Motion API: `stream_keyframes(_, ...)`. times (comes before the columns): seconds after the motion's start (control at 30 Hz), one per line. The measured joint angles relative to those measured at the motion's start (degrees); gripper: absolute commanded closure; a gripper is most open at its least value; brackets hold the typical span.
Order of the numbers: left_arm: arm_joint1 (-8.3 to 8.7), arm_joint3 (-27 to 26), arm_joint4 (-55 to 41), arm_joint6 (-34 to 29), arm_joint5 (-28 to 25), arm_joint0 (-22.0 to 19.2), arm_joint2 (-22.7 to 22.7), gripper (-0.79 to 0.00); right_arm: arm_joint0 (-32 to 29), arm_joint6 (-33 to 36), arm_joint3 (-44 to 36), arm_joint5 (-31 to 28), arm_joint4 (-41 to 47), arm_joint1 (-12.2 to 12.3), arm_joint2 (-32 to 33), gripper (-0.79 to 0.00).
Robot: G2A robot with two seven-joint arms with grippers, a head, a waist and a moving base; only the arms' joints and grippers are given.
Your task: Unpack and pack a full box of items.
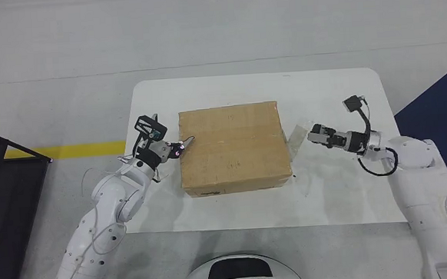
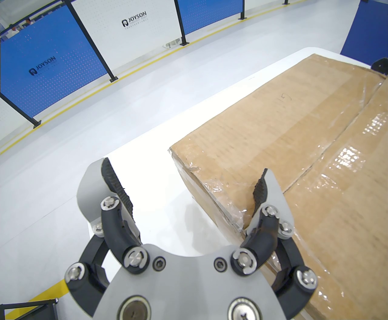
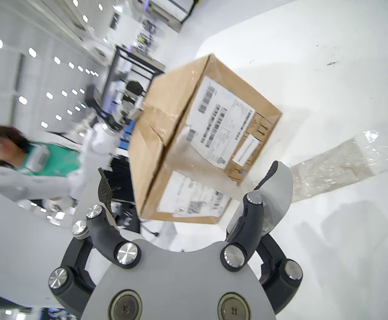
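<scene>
A brown cardboard box, taped shut along its top seam, sits in the middle of the white table. My left gripper is at the box's left edge and stands open, one fingertip over the box's taped top, the other beyond its side over the table. My right gripper hangs open a short way off the box's right side, which carries white labels. Nothing is held between its fingers.
A strip of clear tape or plastic film lies on the table between the box and my right gripper, also seen as crinkled film. A black frame stands left of the table. Bare tabletop lies behind and right of the box.
</scene>
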Motion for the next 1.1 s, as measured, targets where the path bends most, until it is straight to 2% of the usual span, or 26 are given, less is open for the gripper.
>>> stream_keyframes(0.2,0.00,0.0,0.0,0.0,0.0,0.0,0.0,-0.785,-6.9,-12.9,-6.2,-7.6,-15.2,0.4,3.3,-0.785)
stream_keyframes(0.37,0.00,0.0,0.0,0.0,0.0,0.0,0.0,-0.785,-12.3,-27.7,-12.2,-3.8,-33.2,-0.2,4.0,-0.785)
stream_keyframes(0.47,0.00,0.0,0.0,0.0,0.0,0.0,0.0,-0.785,-14.2,-33.8,-13.7,-0.7,-40.6,-0.6,2.6,-0.785)
stream_keyframes(0.57,0.00,0.0,0.0,0.0,0.0,0.0,0.0,-0.785,-14.0,-36.9,-13.5,2.0,-45.4,-0.9,0.3,-0.785)
stream_keyframes(0.67,0.00,0.0,0.0,0.0,0.0,0.0,0.0,-0.785,-12.9,-38.3,-12.5,3.4,-47.7,-1.2,-2.0,-0.785)
stream_keyframes(0.9,0.00,0.0,0.0,0.0,0.0,0.0,0.0,-0.785,-10.3,-38.5,-10.9,4.4,-46.8,-1.8,-5.8,-0.785)
stream_keyframes(1.1,0.00,0.0,0.0,0.0,0.0,0.0,0.0,-0.785,-6.4,-41.1,-7.7,8.6,-36.9,-2.7,-7.2,-0.785)
